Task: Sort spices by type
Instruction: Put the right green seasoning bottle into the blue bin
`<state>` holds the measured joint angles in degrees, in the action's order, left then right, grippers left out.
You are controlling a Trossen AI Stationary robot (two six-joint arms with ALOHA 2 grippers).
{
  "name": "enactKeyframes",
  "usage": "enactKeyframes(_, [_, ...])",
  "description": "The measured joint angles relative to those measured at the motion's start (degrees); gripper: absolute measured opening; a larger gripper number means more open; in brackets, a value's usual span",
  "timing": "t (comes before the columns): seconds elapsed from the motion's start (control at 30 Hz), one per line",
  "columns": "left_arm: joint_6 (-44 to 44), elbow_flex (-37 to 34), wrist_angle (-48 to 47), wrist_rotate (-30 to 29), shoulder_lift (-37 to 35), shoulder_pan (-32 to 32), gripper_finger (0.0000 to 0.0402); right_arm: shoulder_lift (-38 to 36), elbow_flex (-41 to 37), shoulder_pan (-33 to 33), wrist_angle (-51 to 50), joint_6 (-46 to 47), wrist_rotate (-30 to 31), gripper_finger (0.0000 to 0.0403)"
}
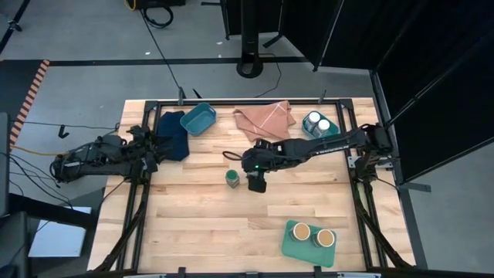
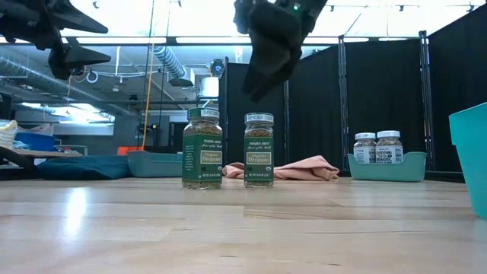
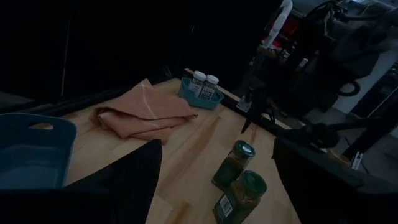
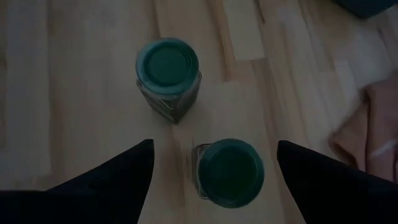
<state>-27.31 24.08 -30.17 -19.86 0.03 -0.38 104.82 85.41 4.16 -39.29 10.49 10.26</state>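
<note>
Two dark green-lidded spice jars stand upright on the table's middle. One shows in the high view (image 1: 231, 178) and the low view (image 2: 202, 148); the other (image 2: 259, 150) is hidden under my right gripper (image 1: 255, 183) from above. My right gripper (image 4: 214, 144) hovers open above that jar (image 4: 231, 171), one finger on each side of its lid and clear of it; the other jar (image 4: 168, 65) stands just beyond. Two white-lidded jars (image 1: 318, 123) sit in a teal bin. Two tan-topped jars (image 1: 312, 235) stand on a green tray. My left gripper (image 1: 153, 150) waits open at the left.
A second teal bin (image 1: 198, 118) sits at the far edge, with a dark blue cloth (image 1: 174, 135) to its left and a pink cloth (image 1: 265, 118) to its right. The green tray (image 1: 310, 245) lies near the near right corner. Bare wood lies left of and in front of the jars.
</note>
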Motion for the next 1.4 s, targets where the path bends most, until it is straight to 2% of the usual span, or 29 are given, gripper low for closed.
enactKeyframes(0.67, [-0.4,0.0,-0.4,0.0,0.0,0.0,0.0314,3.9,0.0,-4.1,-2.0,-3.2,-4.6,0.0336])
enactKeyframes(0.87, [-0.4,0.0,-0.7,0.0,0.0,0.0,0.0314,3.9,0.0,-4.3,-2.5,-3.2,-4.6,0.0300])
enactKeyframes(1.1, [-0.4,0.0,-1.2,0.0,0.0,0.0,0.0314,3.9,0.0,-4.3,-3.4,-3.2,-4.7,0.0212])
enactKeyframes(1.4, [-0.8,0.0,-1.1,0.0,0.0,0.0,0.0314,3.8,0.0,-4.3,-2.9,0.1,-0.9,0.0206])
